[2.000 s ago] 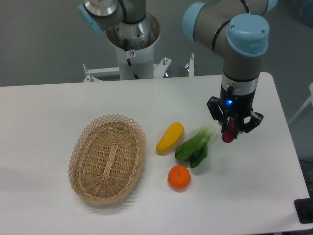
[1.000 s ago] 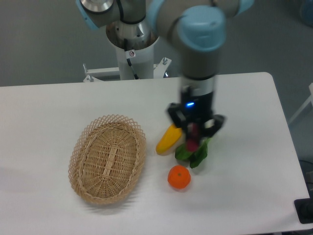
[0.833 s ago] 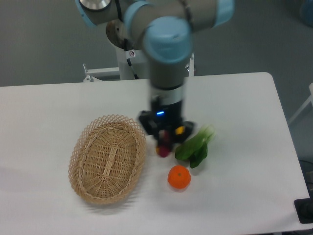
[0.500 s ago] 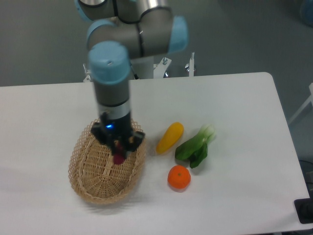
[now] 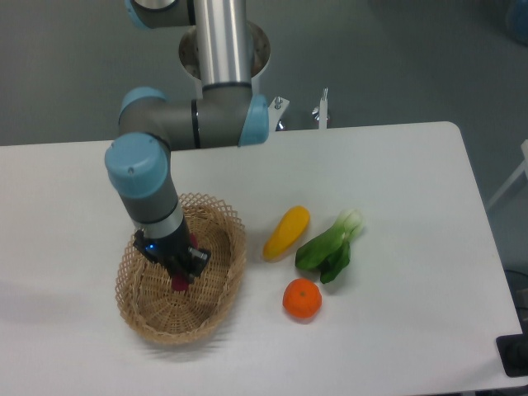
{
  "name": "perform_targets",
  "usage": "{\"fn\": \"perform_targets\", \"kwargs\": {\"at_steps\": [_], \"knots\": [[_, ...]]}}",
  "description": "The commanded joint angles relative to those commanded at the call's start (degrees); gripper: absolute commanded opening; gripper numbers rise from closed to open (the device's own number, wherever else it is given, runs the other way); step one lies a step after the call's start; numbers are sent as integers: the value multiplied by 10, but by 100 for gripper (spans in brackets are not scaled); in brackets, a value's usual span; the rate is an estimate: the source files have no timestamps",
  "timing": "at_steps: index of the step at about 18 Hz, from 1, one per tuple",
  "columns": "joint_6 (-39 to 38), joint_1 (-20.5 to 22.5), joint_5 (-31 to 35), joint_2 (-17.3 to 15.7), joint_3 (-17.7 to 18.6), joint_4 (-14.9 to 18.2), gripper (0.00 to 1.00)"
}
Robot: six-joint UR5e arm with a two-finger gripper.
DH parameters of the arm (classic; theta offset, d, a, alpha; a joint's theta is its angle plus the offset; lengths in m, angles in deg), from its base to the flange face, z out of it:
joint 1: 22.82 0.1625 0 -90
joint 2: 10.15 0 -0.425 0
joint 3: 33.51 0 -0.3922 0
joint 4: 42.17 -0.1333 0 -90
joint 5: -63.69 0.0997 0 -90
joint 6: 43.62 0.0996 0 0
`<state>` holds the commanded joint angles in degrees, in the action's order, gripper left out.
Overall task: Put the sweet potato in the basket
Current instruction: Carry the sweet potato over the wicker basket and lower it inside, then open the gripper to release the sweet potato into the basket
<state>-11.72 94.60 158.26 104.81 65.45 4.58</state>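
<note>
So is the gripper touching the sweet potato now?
Touching. The fixed camera shows the gripper closed on the sweet potato, whose magenta end pokes out between the fingers, low inside the basket.

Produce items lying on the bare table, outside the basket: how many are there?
3: a yellow squash right of the basket, leafy greens beside it, an orange in front. None seems hidden.

The tan oval wicker basket (image 5: 217, 307) is walled by its looped rim; bare white worktop (image 5: 74, 206) lies open leftward, a yellow elongated squash (image 5: 286, 232) stands rightward.
</note>
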Motion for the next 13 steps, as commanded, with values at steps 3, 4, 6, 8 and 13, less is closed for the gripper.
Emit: {"fn": "perform_targets", "kwargs": {"at_steps": [3, 4, 6, 8, 13], "knots": [[1, -1, 0, 0, -1, -1, 39], [1, 0, 0, -2, -3, -2, 65], [0, 0, 8, -9, -7, 3, 100], [-2, 2, 23, -18, -11, 4, 100], [3, 53, 76, -49, -35, 5, 100]]}}
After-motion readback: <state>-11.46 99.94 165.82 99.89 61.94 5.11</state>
